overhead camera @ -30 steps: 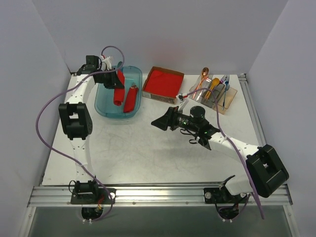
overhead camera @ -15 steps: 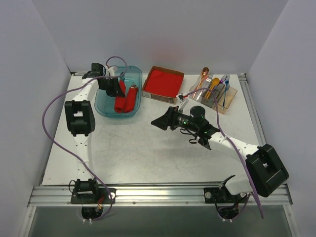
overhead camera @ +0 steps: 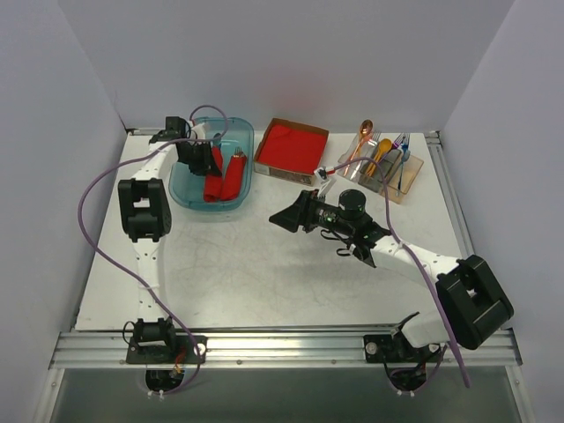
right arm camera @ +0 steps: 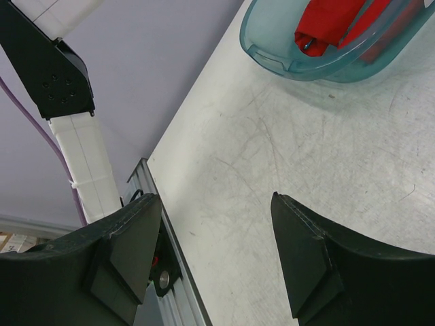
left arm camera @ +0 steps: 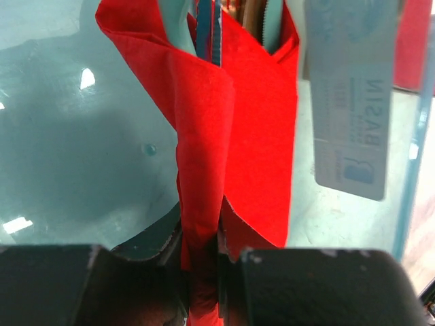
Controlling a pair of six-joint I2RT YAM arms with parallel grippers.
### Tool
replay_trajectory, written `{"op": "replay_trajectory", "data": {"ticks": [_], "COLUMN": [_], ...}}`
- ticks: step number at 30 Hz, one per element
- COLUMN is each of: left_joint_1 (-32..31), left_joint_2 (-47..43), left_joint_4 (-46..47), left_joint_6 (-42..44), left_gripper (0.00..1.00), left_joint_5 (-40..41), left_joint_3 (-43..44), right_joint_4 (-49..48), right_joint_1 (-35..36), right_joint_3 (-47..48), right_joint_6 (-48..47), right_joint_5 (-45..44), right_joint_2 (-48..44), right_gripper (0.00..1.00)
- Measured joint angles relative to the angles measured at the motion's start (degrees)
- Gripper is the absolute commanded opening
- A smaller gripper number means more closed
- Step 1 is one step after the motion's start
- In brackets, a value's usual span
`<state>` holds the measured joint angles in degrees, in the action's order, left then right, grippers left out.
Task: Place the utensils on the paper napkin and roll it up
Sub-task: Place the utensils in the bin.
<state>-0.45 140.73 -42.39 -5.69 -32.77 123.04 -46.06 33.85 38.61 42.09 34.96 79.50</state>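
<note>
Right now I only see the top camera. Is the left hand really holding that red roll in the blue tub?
Observer: Yes. In the left wrist view the left hand pinches one end of the red napkin roll between its fingers.
Operator: Is anything inside it?
Observer: A blue utensil and a teal utensil poke out of the far end.
Operator: And the other hand?
Observer: The right wrist view shows the right hand open, with only bare table between its fingers.
</note>
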Motion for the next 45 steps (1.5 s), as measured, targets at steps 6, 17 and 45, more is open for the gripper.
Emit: {"op": "replay_trajectory", "data": {"ticks": [6,17,45], "left_joint_1": [-0.2,-0.6,-0.6], "left_joint_2": [3.1,6.6,7.3], "left_joint_4": [0.7,0.0,-1.2], "left_joint_6": [-0.2,-0.1,-2.1], "left_gripper": [0.03,0.12,0.39], "left_joint_5": [-0.9,-3.7,-3.7], "left_joint_3": [0.5,5.8,6.6], "right_joint_4": [-0.3,-0.5,-2.6], "right_joint_1": [0.0,0.0,0.0], "right_joint_3": [-0.2,-0.3,-0.8], "right_joint_6": [0.1,0.5,1.4], "right_joint_5": [0.0,0.4,1.1], "right_joint_2": [0.0,0.1,1.0], "right_gripper": [0.66,0.66,0.66]}}
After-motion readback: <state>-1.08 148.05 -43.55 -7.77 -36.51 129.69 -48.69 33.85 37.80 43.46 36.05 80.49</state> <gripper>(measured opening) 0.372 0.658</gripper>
